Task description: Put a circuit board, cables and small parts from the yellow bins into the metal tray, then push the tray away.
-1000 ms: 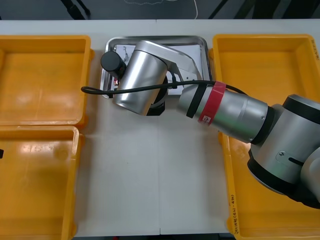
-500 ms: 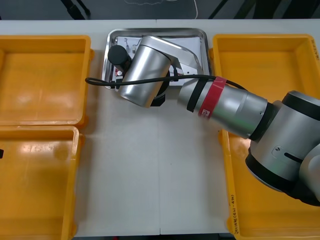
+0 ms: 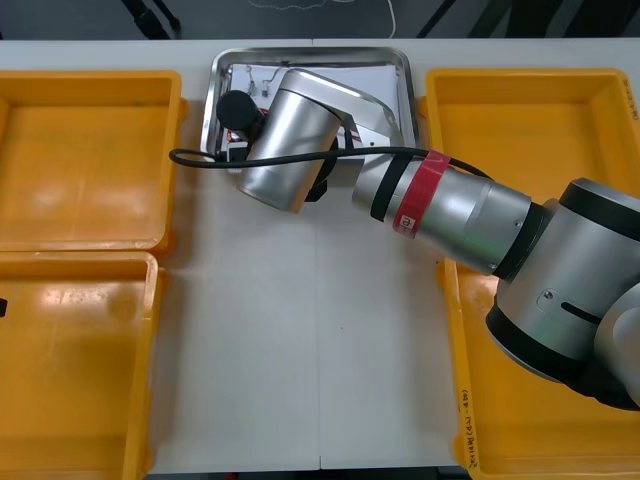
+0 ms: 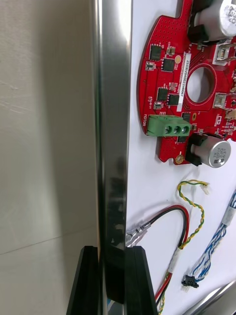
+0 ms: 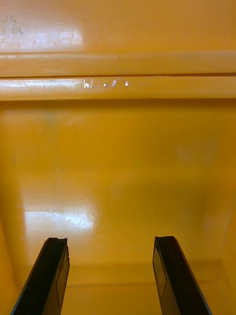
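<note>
Hanging over the bare floor of a yellow bin (image 5: pixel 118 147), the left end effector (image 5: pixel 110 240) has its black fingers spread wide with nothing between them. Farther right, the right end effector (image 4: pixel 112 248) sits at the near wall of the metal tray (image 4: pixel 113 98). Its fingers are closed on the rim, one on the tabletop (image 4: pixel 44 147) side and one inside the tray. Ahead of the inner finger, on the white tray floor, lies a red and yellow cable (image 4: pixel 187 224), with a twisted blue and white cable (image 4: pixel 216 243) just beside it. The round red circuit board (image 4: pixel 172 98) lies flat farther ahead of the fingers, close to the rim.
</note>
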`<act>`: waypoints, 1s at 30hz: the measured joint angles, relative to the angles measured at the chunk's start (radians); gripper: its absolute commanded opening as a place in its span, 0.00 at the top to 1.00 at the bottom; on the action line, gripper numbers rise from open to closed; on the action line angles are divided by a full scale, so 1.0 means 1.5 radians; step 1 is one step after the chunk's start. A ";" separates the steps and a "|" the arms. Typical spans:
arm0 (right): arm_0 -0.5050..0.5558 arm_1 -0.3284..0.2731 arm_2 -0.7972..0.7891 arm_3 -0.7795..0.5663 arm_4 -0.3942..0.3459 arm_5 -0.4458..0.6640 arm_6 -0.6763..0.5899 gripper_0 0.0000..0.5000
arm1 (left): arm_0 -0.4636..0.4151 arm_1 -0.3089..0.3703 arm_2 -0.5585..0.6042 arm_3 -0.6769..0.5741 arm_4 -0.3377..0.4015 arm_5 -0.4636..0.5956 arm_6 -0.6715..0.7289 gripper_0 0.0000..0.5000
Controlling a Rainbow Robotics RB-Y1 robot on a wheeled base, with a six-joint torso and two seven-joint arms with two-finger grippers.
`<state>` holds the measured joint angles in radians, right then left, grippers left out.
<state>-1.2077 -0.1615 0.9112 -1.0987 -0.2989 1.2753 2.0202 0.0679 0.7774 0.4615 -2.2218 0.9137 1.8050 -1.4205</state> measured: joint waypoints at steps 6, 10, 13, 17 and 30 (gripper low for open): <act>0.000 0.000 0.000 0.006 0.024 -0.015 0.022 1.00 | 0.000 0.000 0.000 0.000 0.000 0.000 0.000 0.00; 0.000 0.000 0.000 0.012 0.025 -0.021 0.022 1.00 | 0.000 0.000 0.000 0.000 0.000 0.000 0.000 0.00; 0.000 0.000 0.000 0.013 0.025 -0.021 0.022 1.00 | 0.000 0.000 0.000 0.000 0.000 0.000 0.000 0.00; 0.000 0.000 0.000 0.016 0.025 -0.021 0.022 1.00 | 0.000 0.000 0.000 0.000 0.000 0.000 0.000 0.00; 0.000 0.003 0.000 0.030 0.026 -0.028 0.022 0.08 | 0.000 0.000 0.000 0.000 0.000 0.000 0.000 0.00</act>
<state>-1.2083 -0.1578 0.9112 -1.0534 -0.2602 1.2331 2.0539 0.0679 0.7774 0.4615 -2.2218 0.9137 1.8050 -1.4205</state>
